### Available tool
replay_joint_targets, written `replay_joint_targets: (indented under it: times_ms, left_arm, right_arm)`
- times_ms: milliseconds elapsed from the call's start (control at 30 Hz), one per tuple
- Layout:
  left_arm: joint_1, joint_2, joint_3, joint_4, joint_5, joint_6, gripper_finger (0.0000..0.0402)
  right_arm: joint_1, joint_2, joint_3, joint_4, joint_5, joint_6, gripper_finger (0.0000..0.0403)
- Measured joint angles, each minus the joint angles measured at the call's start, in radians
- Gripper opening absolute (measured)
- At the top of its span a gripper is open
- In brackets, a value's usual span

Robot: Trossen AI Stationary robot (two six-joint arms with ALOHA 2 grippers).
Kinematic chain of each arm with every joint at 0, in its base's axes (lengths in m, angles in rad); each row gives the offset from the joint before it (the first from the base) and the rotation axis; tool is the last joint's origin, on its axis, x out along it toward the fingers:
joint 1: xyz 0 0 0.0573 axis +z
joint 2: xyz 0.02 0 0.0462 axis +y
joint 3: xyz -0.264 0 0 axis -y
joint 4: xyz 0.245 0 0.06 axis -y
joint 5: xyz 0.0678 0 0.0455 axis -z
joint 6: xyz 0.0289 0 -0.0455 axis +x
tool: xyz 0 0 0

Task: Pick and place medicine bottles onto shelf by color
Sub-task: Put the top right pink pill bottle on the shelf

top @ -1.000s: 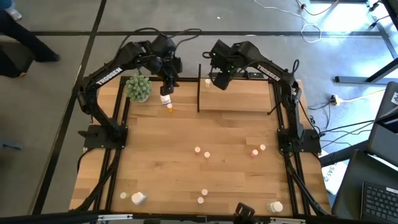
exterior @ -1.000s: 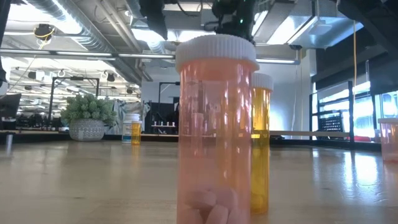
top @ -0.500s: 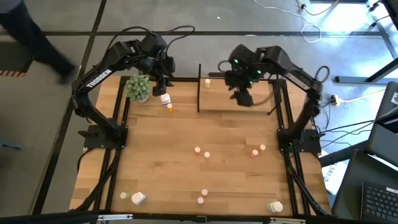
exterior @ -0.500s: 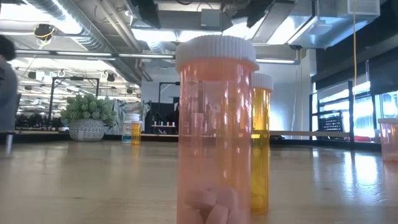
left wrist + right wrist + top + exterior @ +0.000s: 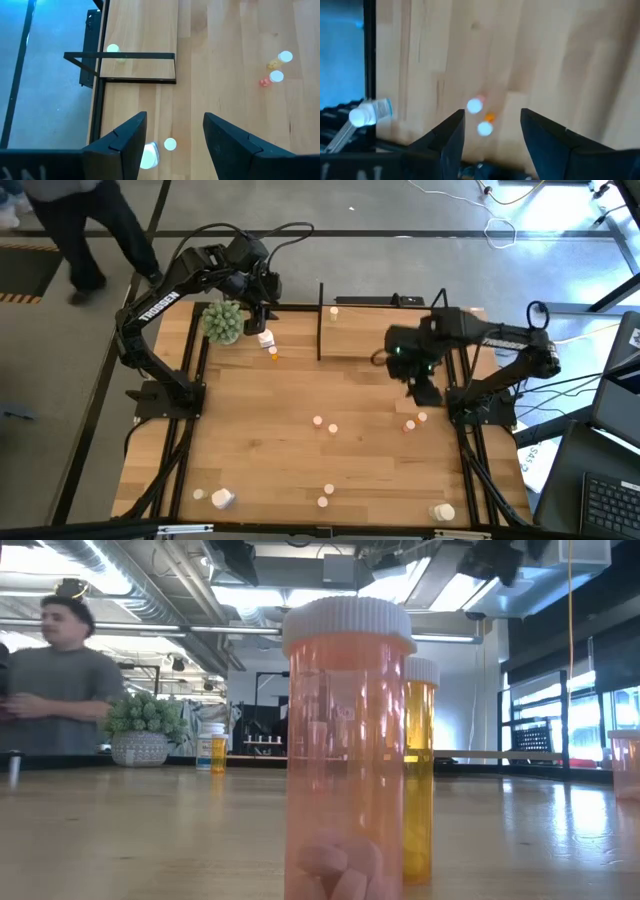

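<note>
Small medicine bottles stand scattered on the wooden table. One white-topped bottle [image 5: 334, 311] stands on the shelf [image 5: 360, 330] at the far edge. My left gripper [image 5: 257, 320] hangs open beside the green plant ball [image 5: 222, 322], well above a white bottle [image 5: 265, 338] and an orange one [image 5: 273, 352]; their white tops show between its fingers [image 5: 170, 144]. My right gripper [image 5: 420, 387] hangs open above two white-capped bottles [image 5: 410, 423] near the table's right side, seen below it [image 5: 474, 105] in the right wrist view.
Two bottles [image 5: 325, 424] stand mid-table and two more [image 5: 325, 496] near the front edge. Larger white bottles stand at the front left [image 5: 222, 498] and front right [image 5: 443, 511]. A pink bottle [image 5: 348, 740] fills the low view. A person [image 5: 80, 220] walks past the table's far left.
My right gripper has swung from over the shelf toward the table's near right, turning as it went, and now hangs over the two bottles there. My left gripper has drawn back a little from the bottles by the plant. A person has walked along the far left.
</note>
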State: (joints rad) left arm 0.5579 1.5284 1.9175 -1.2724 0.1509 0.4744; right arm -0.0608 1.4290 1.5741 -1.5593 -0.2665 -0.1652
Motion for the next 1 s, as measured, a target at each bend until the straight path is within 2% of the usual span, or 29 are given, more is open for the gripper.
replay_joint_targets:
  times_ms: [233,500,1000]
  left_arm:
    - [-0.002,0.0,0.0,0.001,0.0,0.0,0.019]
    - [-0.002,0.0,0.0,0.001,0.0,-0.003,0.019]
    - [-0.002,0.001,0.0,0.002,0.0,-0.03,0.019]
  right_arm:
    - [0.079,-0.008,-0.17,0.05,0.002,-0.006,0.0194]
    - [0.125,-0.079,-0.357,0.239,0.002,0.029,0.0194]
    - [0.198,-0.137,-0.658,0.463,0.011,0.057,0.0194]
